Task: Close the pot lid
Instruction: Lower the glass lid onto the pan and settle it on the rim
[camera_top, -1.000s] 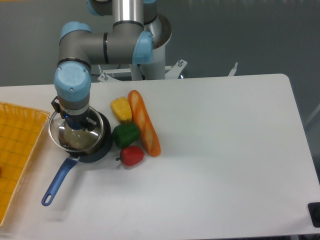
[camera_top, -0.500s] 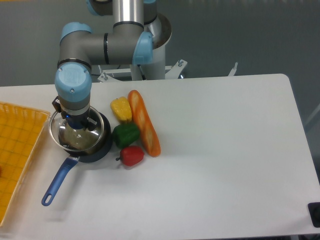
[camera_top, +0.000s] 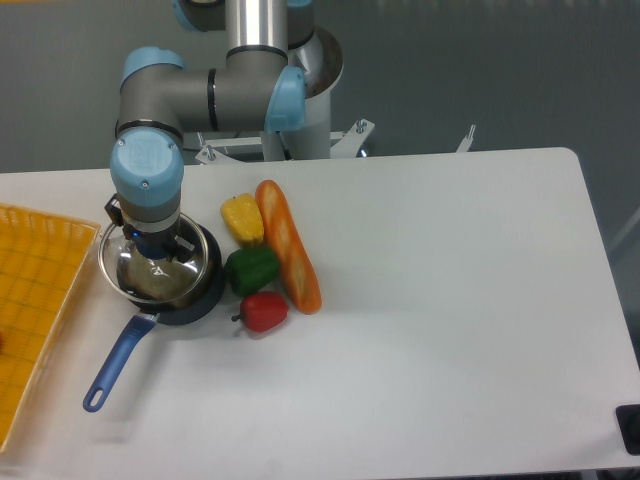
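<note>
The end effector (camera_top: 153, 250) hangs directly over the round clear glass lid (camera_top: 160, 268) — its grip state hidden — the lid on the dark blue-handled pot (camera_top: 185, 305) beneath it.

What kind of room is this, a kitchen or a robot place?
Probably a robot lab, not a real kitchen. A robot arm is mounted at a plain white table and reaches down over a small pot. The peppers and bread look like toy food.
</note>
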